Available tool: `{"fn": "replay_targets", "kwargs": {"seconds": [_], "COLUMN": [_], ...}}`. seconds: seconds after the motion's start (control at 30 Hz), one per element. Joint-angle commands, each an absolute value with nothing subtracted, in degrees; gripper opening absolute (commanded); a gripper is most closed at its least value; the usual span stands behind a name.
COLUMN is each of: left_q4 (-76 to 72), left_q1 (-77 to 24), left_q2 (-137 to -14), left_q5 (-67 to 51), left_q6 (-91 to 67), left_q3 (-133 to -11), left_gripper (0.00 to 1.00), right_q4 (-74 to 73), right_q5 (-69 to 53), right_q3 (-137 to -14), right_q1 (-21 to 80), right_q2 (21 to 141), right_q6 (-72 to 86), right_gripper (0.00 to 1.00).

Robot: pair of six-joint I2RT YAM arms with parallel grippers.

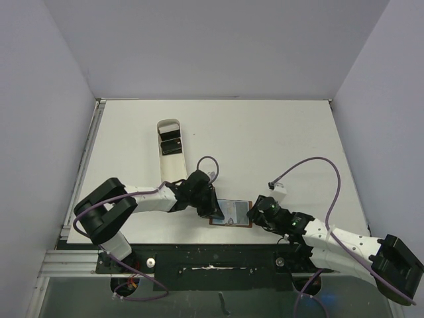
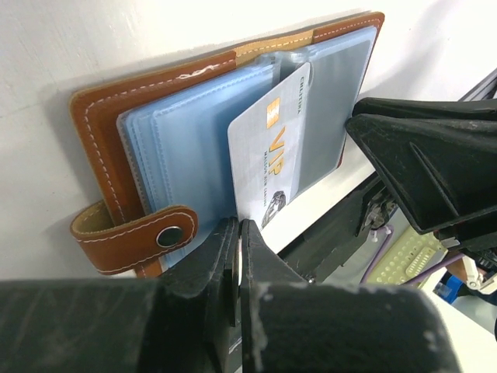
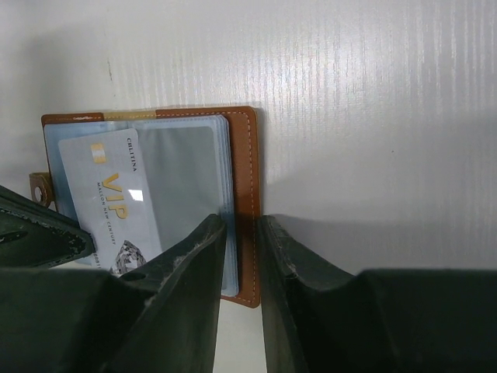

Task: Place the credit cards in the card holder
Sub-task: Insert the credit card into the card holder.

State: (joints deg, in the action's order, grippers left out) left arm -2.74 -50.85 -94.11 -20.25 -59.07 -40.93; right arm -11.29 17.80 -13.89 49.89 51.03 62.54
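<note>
The card holder [image 1: 233, 212], a brown leather wallet, lies open near the table's front edge, its pale blue pockets [image 2: 178, 132] showing. My left gripper [image 2: 239, 229] is shut on the near end of a pale credit card [image 2: 268, 159] printed "VIP". The card's far end lies in a clear pocket of the card holder. My right gripper [image 3: 241, 225] stands at the card holder's right brown edge [image 3: 247, 167], jaws closed narrowly with that edge between them. Dark credit cards [image 1: 172, 144] lie in the white tray.
The long white oval tray [image 1: 164, 129] stands behind the left arm, towards the middle of the table. A small white block [image 1: 278, 187] with a purple cable sits on the right arm. The table's front edge runs just below the wallet.
</note>
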Motion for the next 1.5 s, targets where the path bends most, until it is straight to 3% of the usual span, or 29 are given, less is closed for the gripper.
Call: {"fn": "replay_targets", "kwargs": {"seconds": [0.0,0.47,0.8,1.47], "left_q4": [-0.9,-0.69,4.59,15.91], "left_q1": [-50.94,-51.24,-50.1,-49.98], "left_q2": [-93.23,-99.38,-96.83,-100.86], "left_q5": [-22.06,-23.95,-24.78,-24.83], "left_q6": [-55.91,-54.17,-48.11,-38.98], "left_q3": [-43.82,-48.81,-47.99,-56.32], "left_gripper": [0.0,0.0,0.0,0.0], "right_q4": [-9.76,-8.46,-11.32,-2.47], "right_q5": [19.98,20.11,22.63,13.2], "right_q3": [-14.69,-14.6,-15.36,-13.87], "right_q1": [50.45,50.54,50.36,41.42], "right_q2": [51.77,51.52,49.91,53.02], "right_q6": [63.07,63.11,61.55,56.28], "right_gripper": [0.25,0.25,0.24,0.21]}}
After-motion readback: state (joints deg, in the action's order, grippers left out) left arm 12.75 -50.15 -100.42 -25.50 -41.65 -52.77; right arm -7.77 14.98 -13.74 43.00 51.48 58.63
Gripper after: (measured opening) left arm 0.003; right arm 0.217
